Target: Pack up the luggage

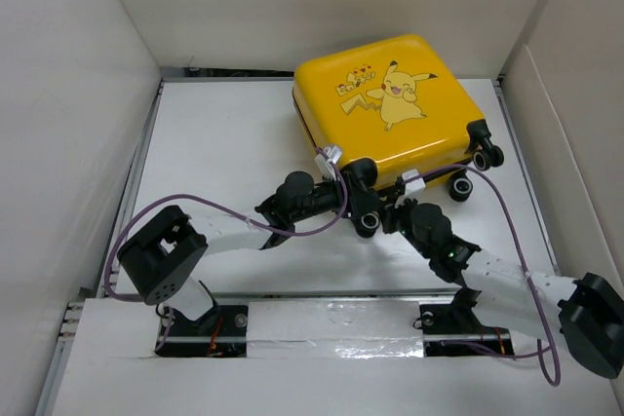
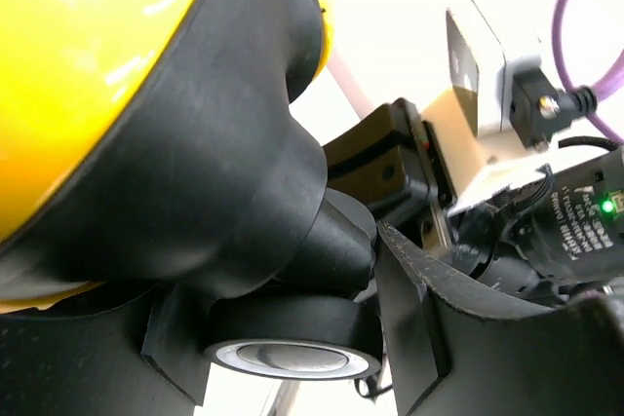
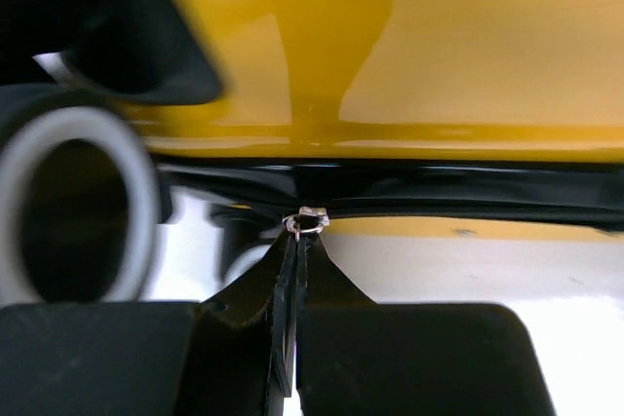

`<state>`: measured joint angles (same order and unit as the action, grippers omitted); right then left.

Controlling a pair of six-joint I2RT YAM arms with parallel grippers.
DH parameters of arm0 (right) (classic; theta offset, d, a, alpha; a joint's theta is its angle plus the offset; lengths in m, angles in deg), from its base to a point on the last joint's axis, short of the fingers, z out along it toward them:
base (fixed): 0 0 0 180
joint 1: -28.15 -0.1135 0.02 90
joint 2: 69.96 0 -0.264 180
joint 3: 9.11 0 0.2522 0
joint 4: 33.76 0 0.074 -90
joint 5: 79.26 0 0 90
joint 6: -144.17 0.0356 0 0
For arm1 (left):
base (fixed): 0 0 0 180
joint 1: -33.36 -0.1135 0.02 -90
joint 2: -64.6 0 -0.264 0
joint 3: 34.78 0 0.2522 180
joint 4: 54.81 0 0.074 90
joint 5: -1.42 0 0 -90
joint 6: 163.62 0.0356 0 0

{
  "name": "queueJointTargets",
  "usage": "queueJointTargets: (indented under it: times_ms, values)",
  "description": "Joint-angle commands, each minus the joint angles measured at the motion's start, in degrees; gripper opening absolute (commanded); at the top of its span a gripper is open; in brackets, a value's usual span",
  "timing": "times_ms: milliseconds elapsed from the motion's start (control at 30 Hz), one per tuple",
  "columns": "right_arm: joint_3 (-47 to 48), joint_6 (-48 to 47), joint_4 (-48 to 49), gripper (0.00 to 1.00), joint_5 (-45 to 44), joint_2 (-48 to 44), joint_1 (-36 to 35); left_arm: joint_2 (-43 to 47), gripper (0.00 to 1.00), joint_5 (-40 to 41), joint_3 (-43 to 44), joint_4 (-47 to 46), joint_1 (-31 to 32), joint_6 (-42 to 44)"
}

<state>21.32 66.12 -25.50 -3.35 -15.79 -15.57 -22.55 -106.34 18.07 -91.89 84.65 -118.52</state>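
White table, matte top, boxed in by white panels left, back and right. Metal rails run down left and right edges. Lying on it: luggage, yellow hard shell, closed, flat with Pikachu face up, sitting toward back-right, turned a bit askew. Black wheels stick out along its near-right side, can't tell if they touch tabletop. Purple cable loops over near-left part, contact unclear. White strip along near edge carries left arm base and right arm base.
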Motion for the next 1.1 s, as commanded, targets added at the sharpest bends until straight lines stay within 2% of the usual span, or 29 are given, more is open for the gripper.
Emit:
queueJointTargets:
  times_ms: [0,133,267,300,500,567,600,667,700,733,767,800,833,867,900,933,1000,1067]
  values:
    - [-1.1,3.3,14.1,0.00,11.1,1.7,-5.6,3.9,0.00,-5.7,4.9,-4.3,-0.1,-0.4]
    - [-0.9,5.7,26.6,0.00,17.0,9.4,-9.2,3.7,0.00,-9.0,8.1,-3.6,-0.1,-0.8]
    - [1.1,7.6,37.0,0.00,17.3,16.8,-13.2,2.5,0.00,-11.6,9.3,-5.7,-0.1,-3.2]
    - [1.8,8.9,42.1,0.00,17.3,18.8,-13.2,2.2,0.00,-12.9,9.2,-8.4,-0.1,-4.1]
    - [7.8,15.8,66.6,0.00,22.9,41.5,-13.8,1.7,0.00,-15.2,7.3,-13.7,1.1,-9.3]
    - [10.4,18.4,71.6,0.00,24.6,47.9,-13.8,0.8,0.00,-15.3,6.7,-13.9,1.9,-9.7]
    - [10.0,18.7,74.8,0.00,23.9,48.5,-13.8,0.6,0.00,-15.2,6.2,-15.3,1.9,-10.1]
    - [7.7,17.9,73.8,0.00,21.3,46.0,-13.8,1.4,0.01,-14.6,3.6,-16.6,1.4,-10.6]
    - [7.1,17.1,68.7,0.06,20.2,44.0,-13.8,2.0,0.10,-13.5,3.0,-15.9,1.4,-9.9]
    - [6.5,16.2,65.6,0.16,18.4,41.9,-13.8,3.7,0.35,-12.7,2.5,-14.6,0.5,-9.1]
    - [5.6,15.4,62.3,0.28,17.6,39.8,-13.8,4.8,0.48,-12.0,2.0,-13.4,-0.7,-8.2]
    - [5.0,14.1,56.0,0.54,16.5,35.8,-13.8,5.8,0.61,-10.6,0.7,-11.5,-0.7,-7.6]
    - [4.5,13.6,52.8,0.63,14.0,33.8,-13.8,8.2,0.78,-9.8,0.1,-10.1,-1.5,-6.0]
    - [3.9,13.4,49.6,0.68,11.8,32.0,-13.8,9.4,0.83,-9.0,-0.3,-8.5,-1.5,-4.9]
    - [2.7,12.9,44.2,0.80,10.8,28.7,-13.8,10.5,0.89,-7.2,-0.9,-5.0,-2.3,-3.9]
    - [2.2,12.8,41.3,0.84,8.8,27.1,-13.8,12.9,0.99,-6.2,-1.1,-3.0,-3.1,-1.5]
    - [1.6,12.2,31.8,0.88,7.4,24.3,-14.3,15.2,0.99,-2.7,-1.4,3.3,-3.7,1.2]
    - [1.0,12.1,27.1,0.91,5.7,20.7,-15.3,18.7,0.99,0.0,-1.3,7.8,-4.4,5.5]
